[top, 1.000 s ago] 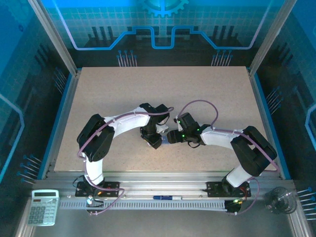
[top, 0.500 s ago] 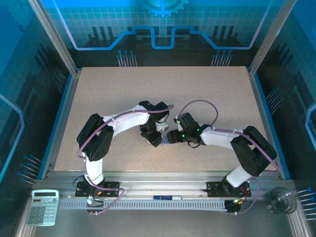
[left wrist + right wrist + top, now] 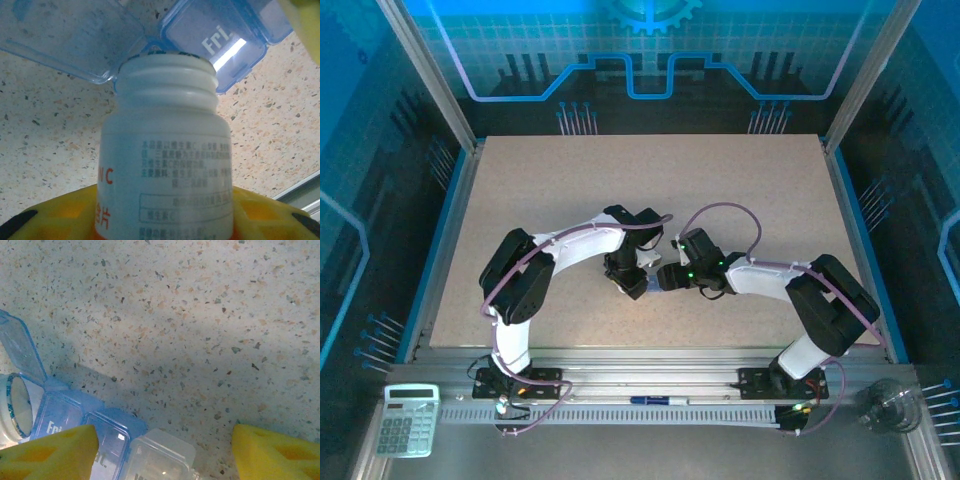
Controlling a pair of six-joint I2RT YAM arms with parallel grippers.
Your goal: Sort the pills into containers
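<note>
Almost nothing has moved in the last second, bar the left arm's elbow edging slightly inward. Past a calculator [image 3: 407,420] on the near rail, the left gripper [image 3: 160,220] is clamped on a white, thread-necked plastic bottle [image 3: 165,165]. Its open mouth touches the translucent blue pill box [image 3: 85,425] at mid-table, and the right gripper [image 3: 162,452] has its yellow fingers apart over that box. Beyond lie the speckled beige table [image 3: 740,190] and blue-lit patterned walls.
</note>
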